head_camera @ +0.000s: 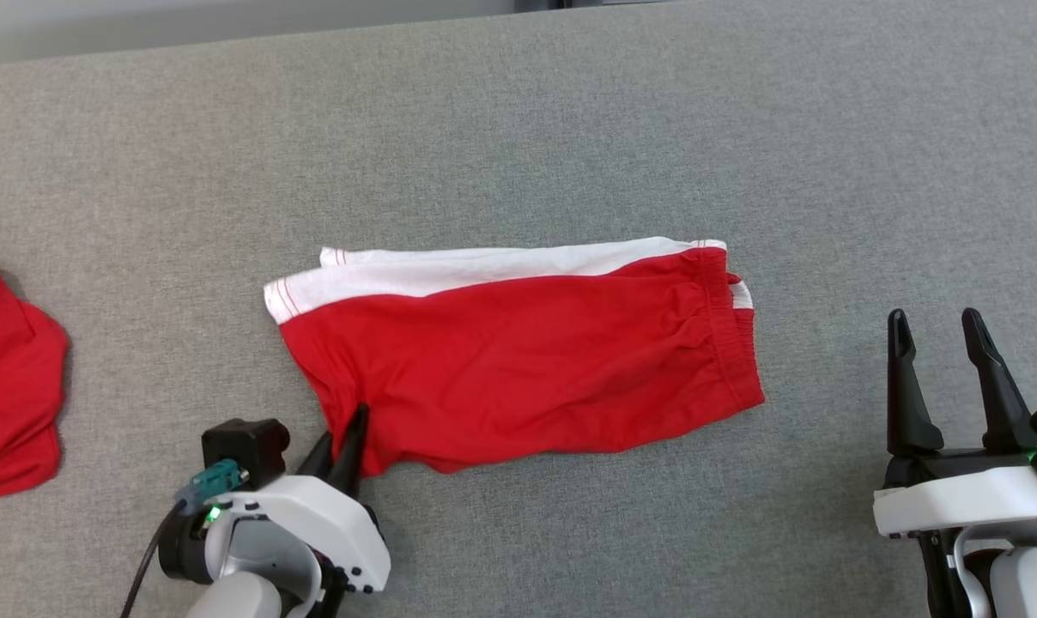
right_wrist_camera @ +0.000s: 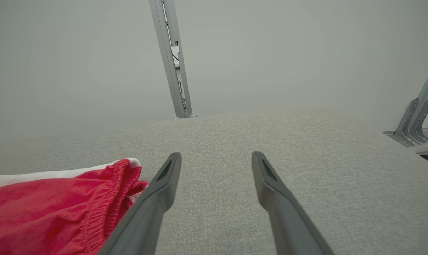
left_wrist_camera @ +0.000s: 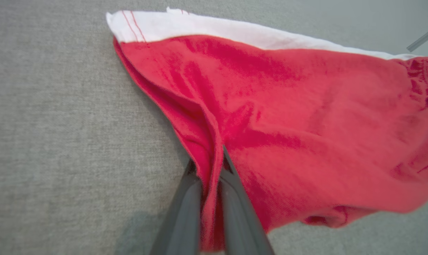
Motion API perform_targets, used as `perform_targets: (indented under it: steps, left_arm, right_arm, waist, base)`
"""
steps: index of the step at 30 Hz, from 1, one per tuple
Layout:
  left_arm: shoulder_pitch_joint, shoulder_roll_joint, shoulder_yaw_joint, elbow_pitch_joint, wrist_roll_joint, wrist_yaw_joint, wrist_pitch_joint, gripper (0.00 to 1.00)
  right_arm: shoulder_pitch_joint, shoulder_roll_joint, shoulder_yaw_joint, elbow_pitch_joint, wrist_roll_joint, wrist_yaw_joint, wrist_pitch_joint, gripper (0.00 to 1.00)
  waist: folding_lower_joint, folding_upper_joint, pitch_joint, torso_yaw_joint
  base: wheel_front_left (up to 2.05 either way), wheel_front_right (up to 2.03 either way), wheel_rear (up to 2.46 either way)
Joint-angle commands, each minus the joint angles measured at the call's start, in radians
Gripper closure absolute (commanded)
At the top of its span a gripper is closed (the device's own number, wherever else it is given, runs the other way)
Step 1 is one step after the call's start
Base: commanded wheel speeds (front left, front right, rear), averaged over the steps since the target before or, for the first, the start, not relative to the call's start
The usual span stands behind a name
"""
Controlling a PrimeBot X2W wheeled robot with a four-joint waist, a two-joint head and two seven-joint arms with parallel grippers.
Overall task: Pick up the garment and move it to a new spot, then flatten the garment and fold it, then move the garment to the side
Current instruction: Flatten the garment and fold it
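Observation:
Red shorts with a white side panel (head_camera: 518,352) lie folded lengthwise in the middle of the grey table, waistband to the right. My left gripper (head_camera: 354,429) is shut on the shorts' near left corner; in the left wrist view the red cloth (left_wrist_camera: 270,117) is pinched between the two fingers (left_wrist_camera: 185,212) and slightly lifted there. My right gripper (head_camera: 939,330) stands open to the right of the waistband, apart from the cloth. In the right wrist view the elastic waistband (right_wrist_camera: 107,198) lies just left of the open fingers (right_wrist_camera: 164,184).
Another red garment (head_camera: 8,378) lies at the table's left edge. The grey fabric tabletop (head_camera: 570,129) stretches wide behind the shorts. Metal frame posts (right_wrist_camera: 171,60) rise beyond the table's far edge in the right wrist view.

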Motion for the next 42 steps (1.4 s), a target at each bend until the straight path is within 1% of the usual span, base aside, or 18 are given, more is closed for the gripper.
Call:
perform_targets:
  steps: [1,2,3,6,11,15,21,25,28,37,42]
  left_arm:
    - [0.022,0.001,-0.005,-0.011,0.0,0.009,0.002,0.99]
    - [0.029,-0.002,-0.003,-0.025,-0.003,0.016,-0.004,0.25]
    - [0.034,-0.003,-0.001,-0.037,0.001,0.02,-0.015,0.0]
    - [0.037,-0.014,0.011,-0.06,0.021,0.032,-0.073,0.0]
    - [0.015,-0.009,0.051,-0.078,0.086,0.068,-0.225,0.0]
    - [-0.011,-0.004,0.095,-0.087,0.135,0.072,-0.294,0.0]
    - [-0.005,0.035,0.137,-0.098,0.245,0.072,-0.308,0.0]
    - [0.005,0.063,0.144,-0.077,0.264,0.042,-0.308,0.0]
    - [0.01,0.069,0.147,-0.057,0.254,0.02,-0.308,0.0]
    - [0.022,0.038,0.161,-0.038,0.231,-0.002,-0.308,0.0]
    - [-0.005,0.022,0.149,-0.027,0.241,-0.016,-0.308,0.0]
  right_arm:
    - [0.007,-0.004,-0.006,-0.002,-0.004,0.0,0.006,0.0]
    - [0.008,-0.004,-0.007,-0.004,-0.004,0.0,0.004,0.0]
    - [0.008,-0.004,-0.008,-0.005,-0.003,0.0,0.006,0.0]
    - [0.007,-0.004,-0.006,-0.008,0.001,0.0,0.006,0.0]
    - [0.0,-0.004,0.003,-0.014,-0.012,0.0,0.007,0.0]
    - [0.007,-0.004,0.0,-0.017,-0.022,0.0,0.015,0.0]
    - [0.027,-0.005,0.0,-0.024,-0.037,0.0,0.029,0.0]
    - [0.037,-0.009,-0.003,-0.028,-0.047,0.0,0.037,0.0]
    - [0.047,-0.009,-0.002,-0.03,-0.042,0.0,0.045,0.0]
    - [0.061,-0.007,-0.008,-0.035,-0.035,0.0,0.054,0.0]
    - [0.05,-0.006,-0.018,-0.003,-0.012,0.0,0.062,0.0]
  waist:
    - [0.0,0.0,-0.006,0.002]
    - [0.0,0.0,-0.008,0.003]
    - [0.0,0.0,-0.011,0.004]
    - [0.0,0.0,-0.019,0.008]
    - [0.0,0.0,-0.043,0.018]
    - [0.0,0.0,-0.065,0.035]
    - [0.0,0.0,-0.098,0.055]
    - [0.0,0.0,-0.11,0.068]
    - [0.0,0.0,-0.118,0.073]
    - [0.0,0.0,-0.139,0.087]
    - [0.0,0.0,-0.135,0.111]
  base:
    - [0.0,0.0,0.0]
    - [0.0,0.0,0.0]
    - [0.0,0.0,0.0]
    - [0.0,0.0,0.0]
    - [0.0,0.0,0.0]
    - [0.0,0.0,0.0]
    - [0.0,0.0,0.0]
    - [0.0,0.0,0.0]
    - [0.0,0.0,0.0]
    - [0.0,0.0,0.0]
    - [0.0,0.0,0.0]
